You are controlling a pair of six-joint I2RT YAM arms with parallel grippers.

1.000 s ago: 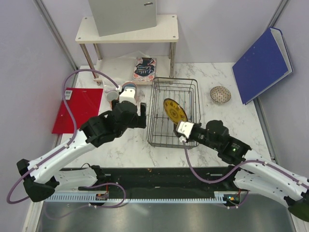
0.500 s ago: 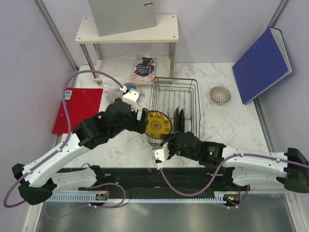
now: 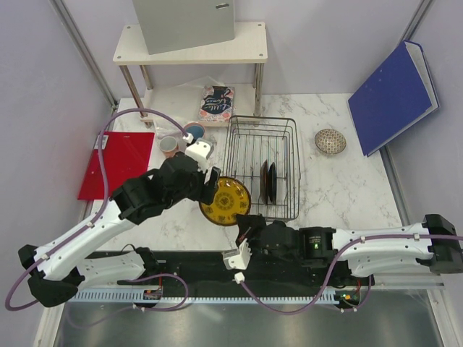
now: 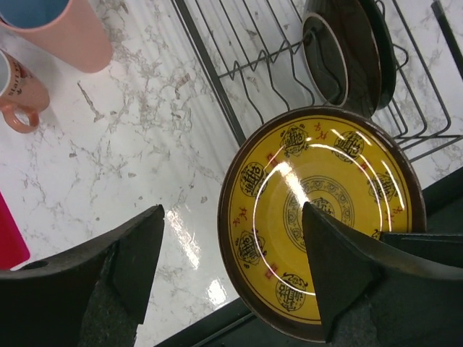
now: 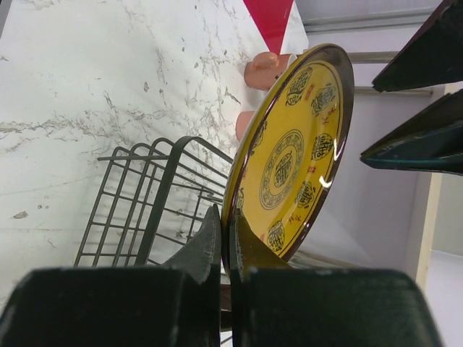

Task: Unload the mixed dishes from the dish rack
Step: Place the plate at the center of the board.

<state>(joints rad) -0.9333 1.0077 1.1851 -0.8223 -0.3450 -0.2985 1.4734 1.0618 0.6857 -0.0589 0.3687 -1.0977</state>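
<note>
My right gripper is shut on the near rim of the black-yellow plate and holds it tilted, just outside the dish rack's front left corner. The right wrist view shows the jaws pinching the rim of the plate. My left gripper is open and empty above the plate's left edge; the plate shows between and below its fingers. Two dark plates stand in the rack. The tall pink cup and small pink mug stand left of the rack. The speckled bowl sits to its right.
A red sheet lies at the left. A patterned book lies under the white shelf at the back. A blue binder leans at the back right. A black rail runs along the near table edge.
My right gripper has carried the black-yellow plate out of the rack, leftward and toward the front. My left gripper has barely moved and is now over the plate.
</note>
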